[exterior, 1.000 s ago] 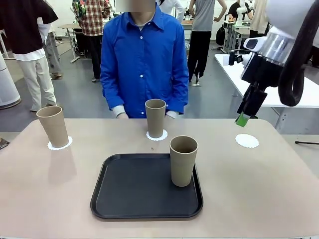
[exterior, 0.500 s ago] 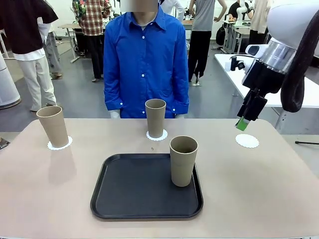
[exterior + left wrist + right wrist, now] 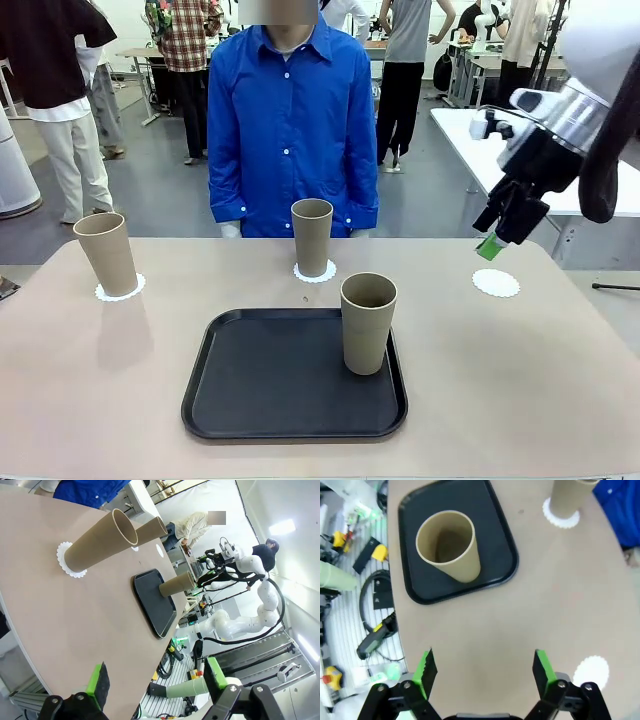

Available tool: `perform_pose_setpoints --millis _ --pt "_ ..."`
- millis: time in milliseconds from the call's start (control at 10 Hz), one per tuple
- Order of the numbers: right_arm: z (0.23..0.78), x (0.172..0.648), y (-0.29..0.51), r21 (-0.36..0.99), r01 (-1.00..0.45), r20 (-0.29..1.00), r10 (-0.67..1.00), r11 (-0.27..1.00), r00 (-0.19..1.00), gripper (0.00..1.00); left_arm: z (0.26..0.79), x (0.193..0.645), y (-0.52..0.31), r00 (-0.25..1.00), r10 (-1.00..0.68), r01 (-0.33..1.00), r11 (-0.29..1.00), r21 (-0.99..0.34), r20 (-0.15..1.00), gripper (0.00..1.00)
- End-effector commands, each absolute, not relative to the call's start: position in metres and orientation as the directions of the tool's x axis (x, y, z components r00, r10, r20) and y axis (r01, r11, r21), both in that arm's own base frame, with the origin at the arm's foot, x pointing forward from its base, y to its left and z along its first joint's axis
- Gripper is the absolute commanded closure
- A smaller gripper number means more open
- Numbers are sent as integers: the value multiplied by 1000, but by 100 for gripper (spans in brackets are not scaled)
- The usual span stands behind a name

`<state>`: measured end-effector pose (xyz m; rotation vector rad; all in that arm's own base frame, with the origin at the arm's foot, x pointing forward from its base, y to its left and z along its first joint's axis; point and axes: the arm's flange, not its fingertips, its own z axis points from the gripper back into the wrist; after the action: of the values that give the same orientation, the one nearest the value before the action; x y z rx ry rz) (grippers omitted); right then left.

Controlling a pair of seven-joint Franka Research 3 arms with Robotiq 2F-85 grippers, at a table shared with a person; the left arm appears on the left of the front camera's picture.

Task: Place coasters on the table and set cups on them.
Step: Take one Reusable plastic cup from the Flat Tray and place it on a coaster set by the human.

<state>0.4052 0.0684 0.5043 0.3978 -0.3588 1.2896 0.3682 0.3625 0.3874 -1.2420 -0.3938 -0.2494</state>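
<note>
Bare coaster [image 3: 496, 283] below right tool [image 3: 490, 245]

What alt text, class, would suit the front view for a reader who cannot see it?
Two cups stand on coasters; a third cup sits on the black tray. The open right gripper hovers above the bare coaster.

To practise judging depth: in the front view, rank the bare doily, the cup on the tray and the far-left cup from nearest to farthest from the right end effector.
1. Bare white scalloped paper doily, just below the right end effector, on the right.
2. Tall khaki paper cup on the black tray, centre.
3. Khaki paper cup on the far-left doily.
</note>
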Motion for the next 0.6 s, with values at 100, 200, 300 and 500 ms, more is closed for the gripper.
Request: perform_pose_setpoints --millis 100,200,300,500 --pt "469 405 25 94 -986 684 711 135 162 0 389 365 363 907 19 396 305 -866 421 0" --pt "453 402 13 56 -993 750 652 105 111 0 389 365 363 907 19 396 305 -866 421 0" --pt "438 401 7 59 -993 798 593 105 110 0 389 365 363 907 19 396 305 -866 421 0" --pt "413 397 8 -9 -993 847 529 116 54 0 389 365 363 907 19 396 305 -866 421 0"
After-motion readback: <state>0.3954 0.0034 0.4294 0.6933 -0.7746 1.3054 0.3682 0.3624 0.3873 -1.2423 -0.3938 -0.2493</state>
